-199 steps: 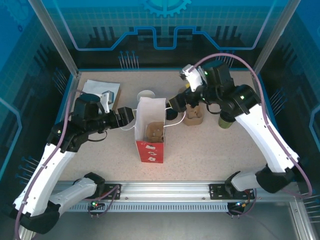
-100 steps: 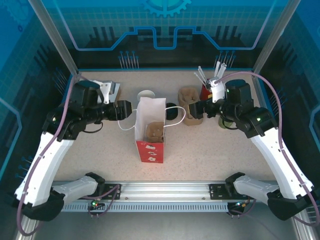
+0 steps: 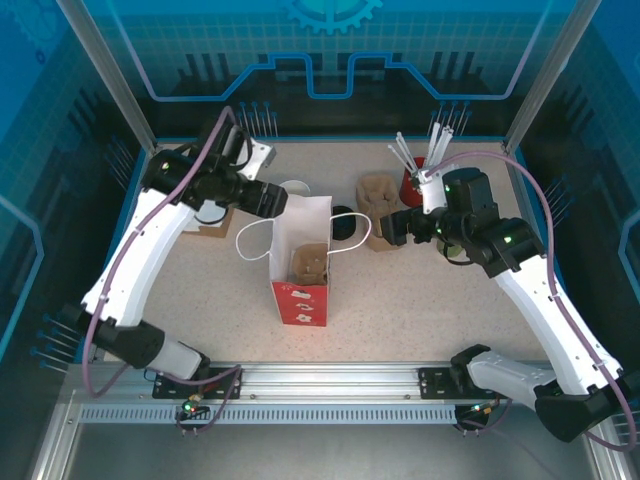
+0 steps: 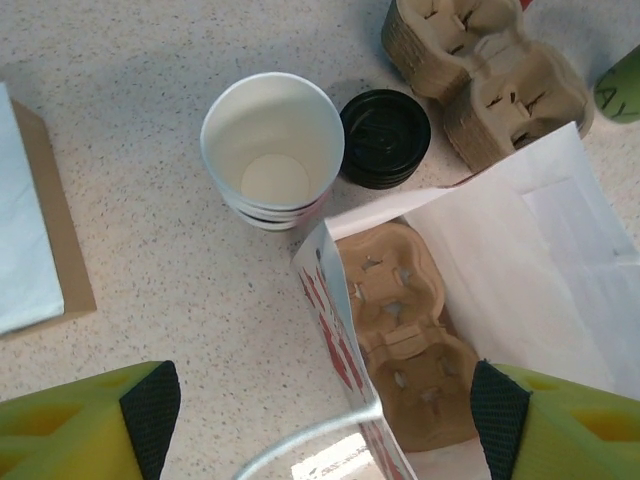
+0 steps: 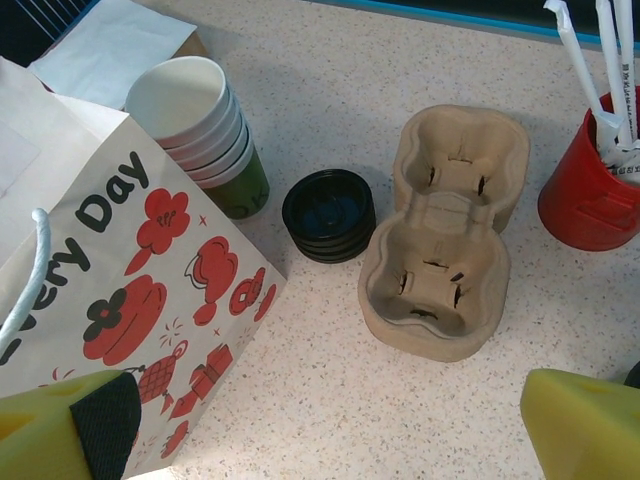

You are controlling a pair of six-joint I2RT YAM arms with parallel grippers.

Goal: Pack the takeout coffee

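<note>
Nearest the arm bases, one paper bag [image 3: 300, 290] stands upright and open on the speckled, stone-look table [image 3: 430, 310]. The bag is white with red cartoon print. Inside it lies one carrier [image 4: 400, 330] of moulded brown pulp with round cup wells.

The left gripper [image 3: 272, 200] hangs by the bag's far left corner. Its two yellow-green fingers [image 4: 60, 430], tipped with black pads [image 4: 150, 405], are spread wide and hold nothing. The right gripper [image 3: 388, 228] hovers to the bag's right, near the carriers on the table, jaws likewise wide and empty.

Just beyond the bag is one short stack of round black plastic lids [image 5: 329, 215], at least three deep. Beside it, more two-cup pulp carriers [image 5: 440, 240] lie in one stack. Left of the lids stands one stack of nested paper cups [image 5: 195, 125], white inside, the lowest dark green outside.

A curved green edge with dark lettering, past the carriers at the right border of the left wrist view, is probably the takeout coffee [image 4: 620, 90]; its lid is not visible.

Farther back, one glossy red cup [image 5: 585, 195] holds several thin white straws [image 5: 575, 60]. At far left, one white sheet [image 5: 110, 45] lies on brown card [image 4: 65, 240].
</note>
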